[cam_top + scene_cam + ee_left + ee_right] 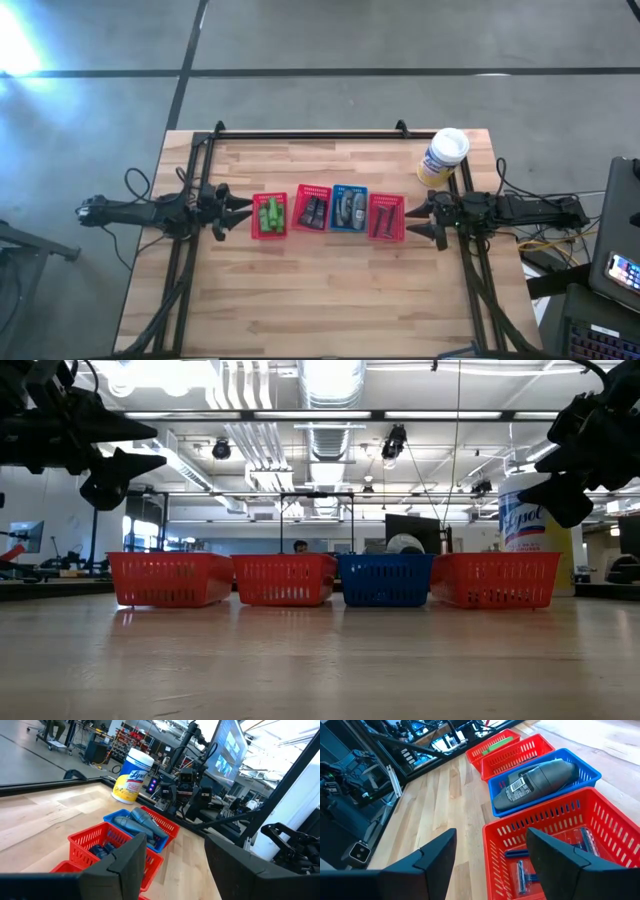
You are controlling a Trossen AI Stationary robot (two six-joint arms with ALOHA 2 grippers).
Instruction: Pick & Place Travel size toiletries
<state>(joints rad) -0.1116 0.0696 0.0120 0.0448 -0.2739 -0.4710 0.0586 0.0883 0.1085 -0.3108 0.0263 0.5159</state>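
Toiletries sorted by kind into four mesh baskets in a row mid-worktop [330, 290]: green tubes [269, 213], black tubes [314, 212], grey bottles [349, 208], razors [386, 217] — one type per basket, apparently for separate picking. Left tool [237, 212] and right tool [415, 218] flank the row, fingers spread, holding nothing — judged ready. Wipes canister [442, 157] stands apart.
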